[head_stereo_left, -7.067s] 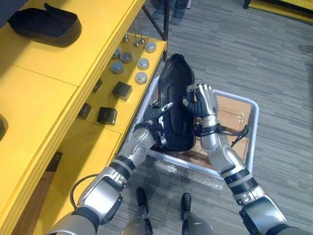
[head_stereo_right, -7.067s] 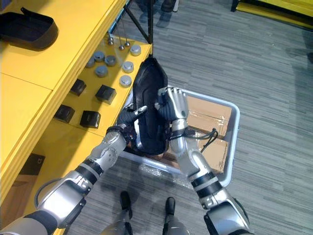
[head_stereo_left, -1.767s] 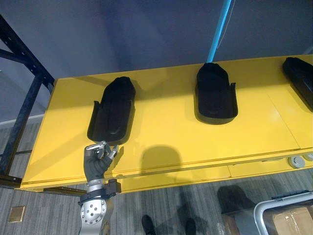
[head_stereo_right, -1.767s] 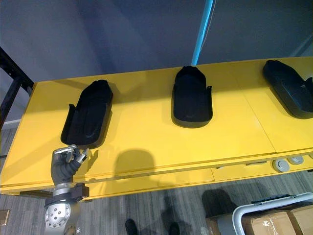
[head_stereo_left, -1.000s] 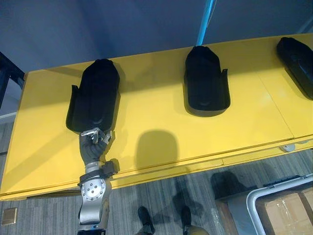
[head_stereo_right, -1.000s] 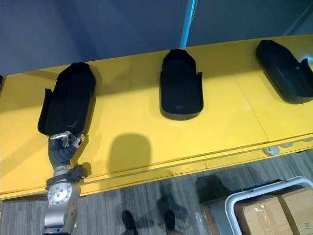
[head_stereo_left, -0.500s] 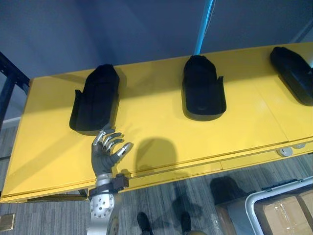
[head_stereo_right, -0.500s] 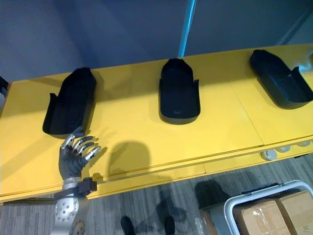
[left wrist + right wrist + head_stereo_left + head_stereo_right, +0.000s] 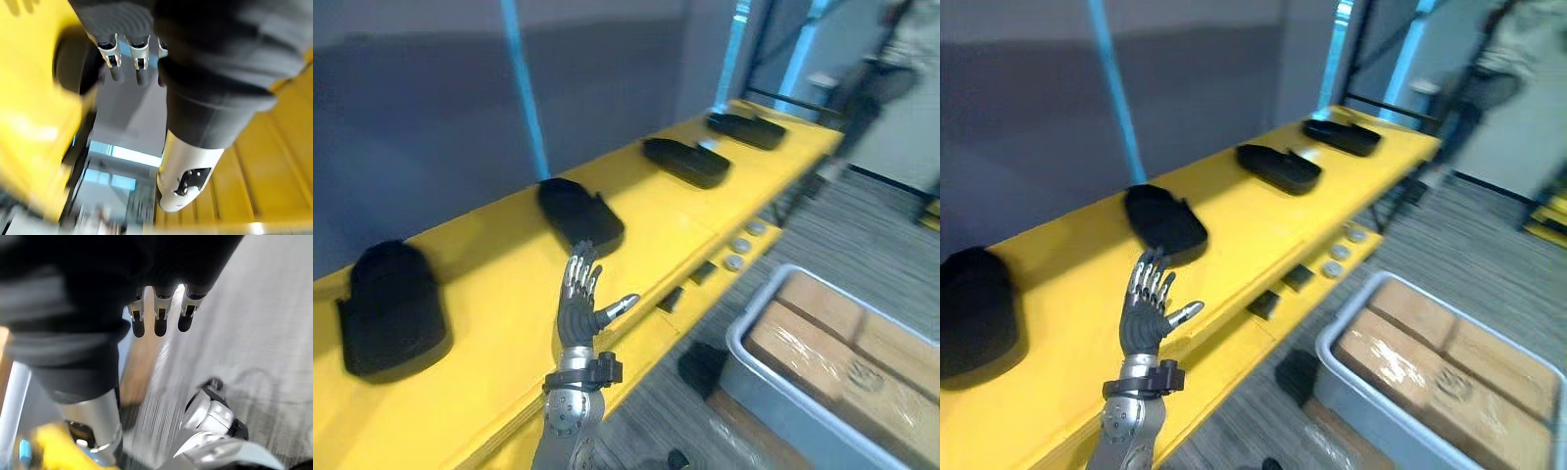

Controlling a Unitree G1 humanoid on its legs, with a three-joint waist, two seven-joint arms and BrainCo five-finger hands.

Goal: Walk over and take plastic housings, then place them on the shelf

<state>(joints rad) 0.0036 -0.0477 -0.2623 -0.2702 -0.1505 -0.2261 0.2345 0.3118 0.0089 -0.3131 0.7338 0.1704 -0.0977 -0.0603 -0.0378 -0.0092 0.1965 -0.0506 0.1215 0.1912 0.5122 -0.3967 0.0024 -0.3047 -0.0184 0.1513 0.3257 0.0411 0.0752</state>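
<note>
Evidently four plastic housings point(image 9: 579, 215) are set along the back edge of the shelf point(image 9: 499, 294); nothing is held by the left hand point(image 9: 579, 311) (fingers spread) or the relaxed right hand point(image 9: 159, 318); further fetching is judged possible.

Layout, roughly: the long yellow shelf top point(image 9: 489, 284) runs from near left off to far right. On it, in a row: the nearest black plastic housing point(image 9: 391, 308), a second housing point(image 9: 579, 215), a third housing point(image 9: 685, 162) and the farthest housing point(image 9: 747, 129). The left hand point(image 9: 578, 315) is up between the first two, over the shelf's near edge. Right of that edge and lower, a lower yellow ledge point(image 9: 1234, 343) holds small round grey discs point(image 9: 736, 262) and small black blocks point(image 9: 703, 272). Near right on the floor is a grey plastic tote point(image 9: 773, 397) with cardboard boxes point(image 9: 832, 343) in it.
</note>
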